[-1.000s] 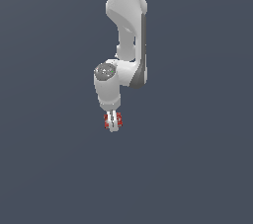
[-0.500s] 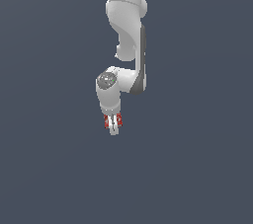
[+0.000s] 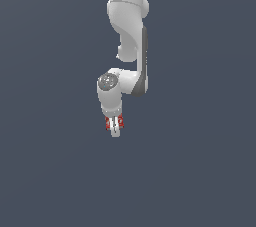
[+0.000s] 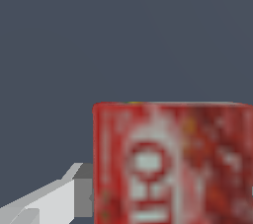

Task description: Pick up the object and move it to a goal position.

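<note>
The object (image 3: 114, 122) is a small red box with white label markings, held at the tip of my white arm near the middle of the exterior view. My gripper (image 3: 115, 127) is shut on it, with red showing on both sides of the white fingers. In the wrist view the object (image 4: 173, 164) fills much of the picture, its red face and white markings close to the camera. One grey-white finger (image 4: 59, 196) presses against its side. The other finger is hidden behind the box.
A plain dark grey-blue surface (image 3: 200, 171) fills the background in both views. The white arm (image 3: 129, 31) comes down from the exterior view's top.
The arm has shifted slightly; the gripper sits in nearly the same place as one second ago. The grip is new, and the box has not moved yet.
</note>
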You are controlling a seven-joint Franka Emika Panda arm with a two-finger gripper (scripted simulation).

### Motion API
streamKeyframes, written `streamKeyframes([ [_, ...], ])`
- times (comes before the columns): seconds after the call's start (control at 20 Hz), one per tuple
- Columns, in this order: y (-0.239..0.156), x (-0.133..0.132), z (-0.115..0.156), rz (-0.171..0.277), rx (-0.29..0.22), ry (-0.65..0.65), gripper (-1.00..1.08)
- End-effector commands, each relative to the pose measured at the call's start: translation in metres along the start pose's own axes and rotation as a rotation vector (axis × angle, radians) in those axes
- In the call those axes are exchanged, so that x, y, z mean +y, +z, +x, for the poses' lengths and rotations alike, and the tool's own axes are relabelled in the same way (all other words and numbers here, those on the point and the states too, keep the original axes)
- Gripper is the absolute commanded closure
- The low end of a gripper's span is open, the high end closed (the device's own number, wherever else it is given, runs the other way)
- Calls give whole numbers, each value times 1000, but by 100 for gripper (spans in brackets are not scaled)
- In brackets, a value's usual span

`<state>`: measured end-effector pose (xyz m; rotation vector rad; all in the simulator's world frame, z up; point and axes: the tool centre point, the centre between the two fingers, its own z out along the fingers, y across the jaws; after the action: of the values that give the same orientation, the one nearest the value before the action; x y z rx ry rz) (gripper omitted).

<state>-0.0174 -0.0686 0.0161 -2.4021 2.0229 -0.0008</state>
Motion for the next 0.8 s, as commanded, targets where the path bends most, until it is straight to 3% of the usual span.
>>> streamKeyframes([
  [0.0, 1, 1, 0, -1, 0, 0, 108],
  [0.4, -15, -4, -8, 0, 0, 0, 108],
  [0.75, -62, -16, -33, 0, 0, 1, 108],
])
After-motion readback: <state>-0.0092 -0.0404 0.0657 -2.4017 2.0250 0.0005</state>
